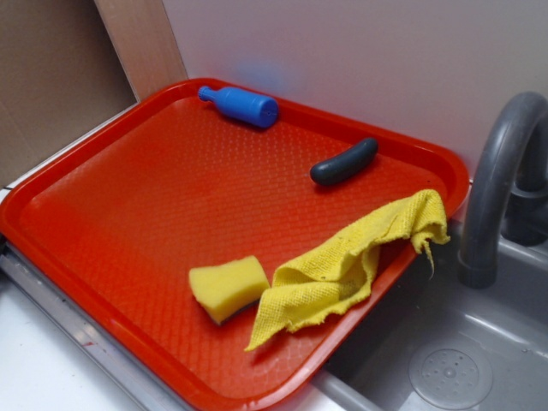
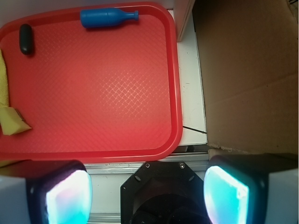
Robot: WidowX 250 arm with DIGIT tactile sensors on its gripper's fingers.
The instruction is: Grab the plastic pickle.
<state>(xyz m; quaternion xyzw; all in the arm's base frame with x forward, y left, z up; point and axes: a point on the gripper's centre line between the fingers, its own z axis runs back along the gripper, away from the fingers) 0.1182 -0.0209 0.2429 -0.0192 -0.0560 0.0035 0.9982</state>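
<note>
**Inspector:** Gripper status: seen only in the wrist view, its two pads set wide apart at the bottom of the frame with nothing between them. It sits off the red tray, beyond one edge, over a pale ledge.

**Clerk:** And the plastic pickle?

**Inspector:** Lying flat on the tray near the edge that runs along the white wall, toward the corner nearest the grey faucet. Dark grey-green, slightly curved, untouched. In the wrist view it appears in the far left corner.

**Clerk:** Other items?

**Inspector:** A blue bottle lies on its side along that same wall edge, well apart from the pickle. A yellow sponge rests near the sink-side edge, touching a yellow cloth which drapes over that edge toward the grey sink. Brown cardboard stands beside the tray.
</note>
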